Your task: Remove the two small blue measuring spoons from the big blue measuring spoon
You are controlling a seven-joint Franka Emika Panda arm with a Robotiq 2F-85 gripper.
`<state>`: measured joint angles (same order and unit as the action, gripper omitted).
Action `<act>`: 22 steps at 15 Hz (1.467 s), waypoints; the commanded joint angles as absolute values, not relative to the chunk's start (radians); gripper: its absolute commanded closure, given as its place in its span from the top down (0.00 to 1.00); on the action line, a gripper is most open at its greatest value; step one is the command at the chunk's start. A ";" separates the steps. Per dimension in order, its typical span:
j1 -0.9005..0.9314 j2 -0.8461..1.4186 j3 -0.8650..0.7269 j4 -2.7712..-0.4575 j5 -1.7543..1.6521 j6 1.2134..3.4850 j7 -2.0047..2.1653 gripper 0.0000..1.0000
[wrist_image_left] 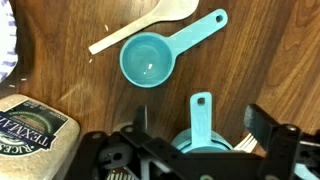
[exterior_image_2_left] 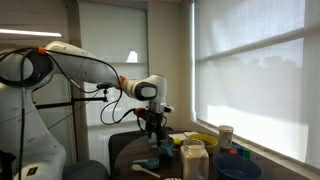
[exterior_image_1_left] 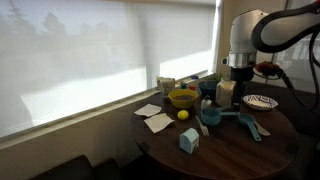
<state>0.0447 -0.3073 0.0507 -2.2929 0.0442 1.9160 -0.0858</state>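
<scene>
In the wrist view my gripper (wrist_image_left: 200, 128) is open, with one black finger on each side of a teal-blue measuring spoon (wrist_image_left: 201, 112). Its handle points up in the picture, and its bowl is mostly hidden under my hand. The bowl's rim looks stepped, as if a smaller scoop sits inside it; I cannot tell for sure. A separate small teal measuring spoon (wrist_image_left: 150, 60) lies on the wood farther off. In an exterior view my gripper (exterior_image_1_left: 239, 76) hangs over the round table, with teal spoons (exterior_image_1_left: 212, 118) near it.
A cream spoon (wrist_image_left: 140, 28) lies next to the separate teal spoon. A rice jar (wrist_image_left: 35, 135) is close to one finger and a plate edge (wrist_image_left: 5, 50) shows at the side. On the table stand a yellow bowl (exterior_image_1_left: 183, 98), a lemon (exterior_image_1_left: 183, 115), a light-blue carton (exterior_image_1_left: 188, 141) and a jar (exterior_image_2_left: 193, 160).
</scene>
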 commanded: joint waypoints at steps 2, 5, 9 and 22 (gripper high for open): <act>0.067 -0.269 0.046 -2.288 0.066 1.953 -0.113 1.00; 0.069 -0.252 0.052 -2.292 0.056 1.993 -0.098 1.00; 0.074 -0.229 0.052 -2.294 0.066 2.030 -0.104 1.00; 0.081 -0.200 0.051 -2.289 0.077 2.044 -0.112 0.03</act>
<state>0.0733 -0.2114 0.0527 -2.2977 0.0519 2.0330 -0.0934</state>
